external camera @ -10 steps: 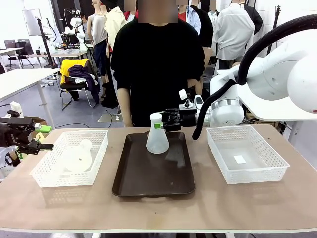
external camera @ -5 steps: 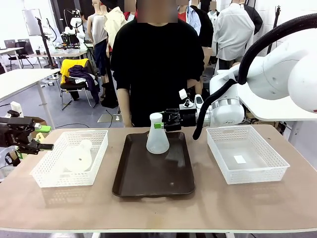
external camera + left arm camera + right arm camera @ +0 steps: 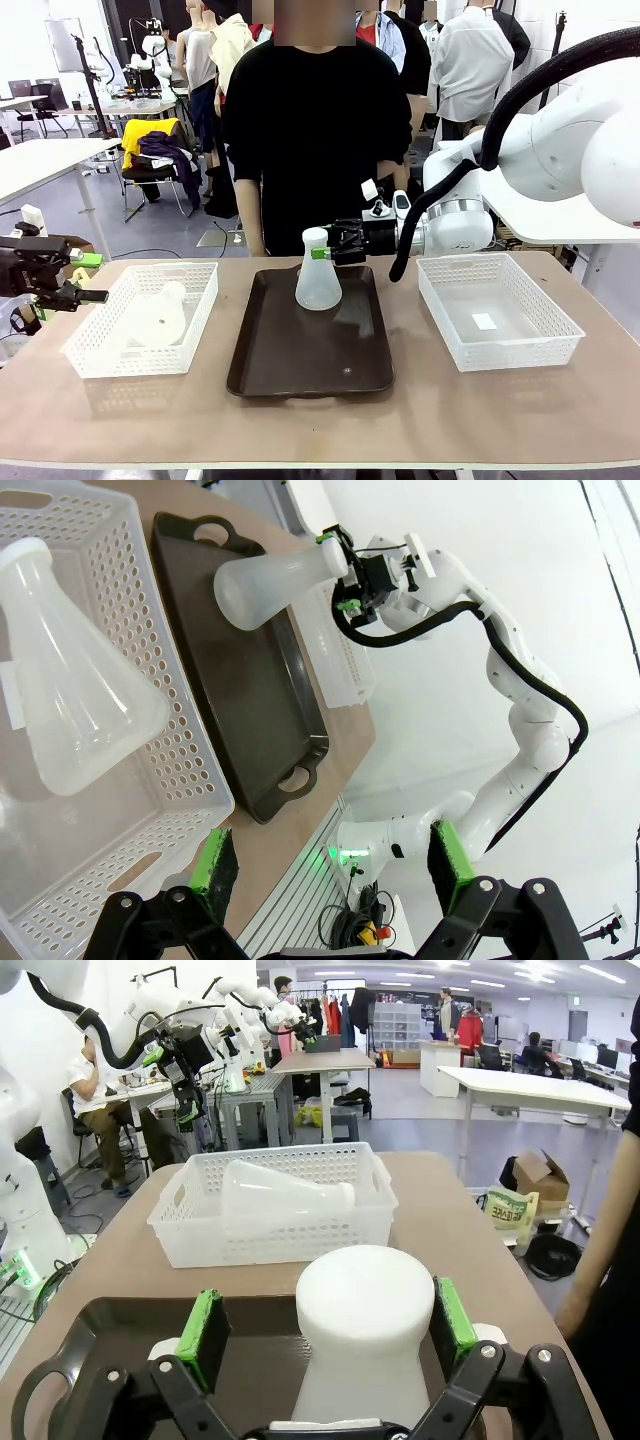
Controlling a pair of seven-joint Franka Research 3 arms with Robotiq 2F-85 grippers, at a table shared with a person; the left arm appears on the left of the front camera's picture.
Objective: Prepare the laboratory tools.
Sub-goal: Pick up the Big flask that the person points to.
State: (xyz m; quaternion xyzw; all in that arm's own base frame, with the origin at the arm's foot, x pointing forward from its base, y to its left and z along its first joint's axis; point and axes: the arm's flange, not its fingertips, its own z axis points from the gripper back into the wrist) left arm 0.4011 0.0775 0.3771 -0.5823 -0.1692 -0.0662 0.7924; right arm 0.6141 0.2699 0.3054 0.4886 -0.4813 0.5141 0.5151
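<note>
On the dark tray (image 3: 300,372) in the middle of the surface (image 3: 320,430), one flask (image 3: 318,285) stands up straight near the far end. The right gripper (image 3: 325,249) is at its neck. Its jaws are spread wide, one green pad on each side, not squeezing. Over in the left basket (image 3: 92,356), the other flask (image 3: 160,318) lies on its side. The left gripper (image 3: 332,850) hangs beside that basket, jaws spread wide with nothing between them. The right basket (image 3: 500,360) holds a small white slip (image 3: 485,321). A person (image 3: 310,130) in black stands at the far side.
</note>
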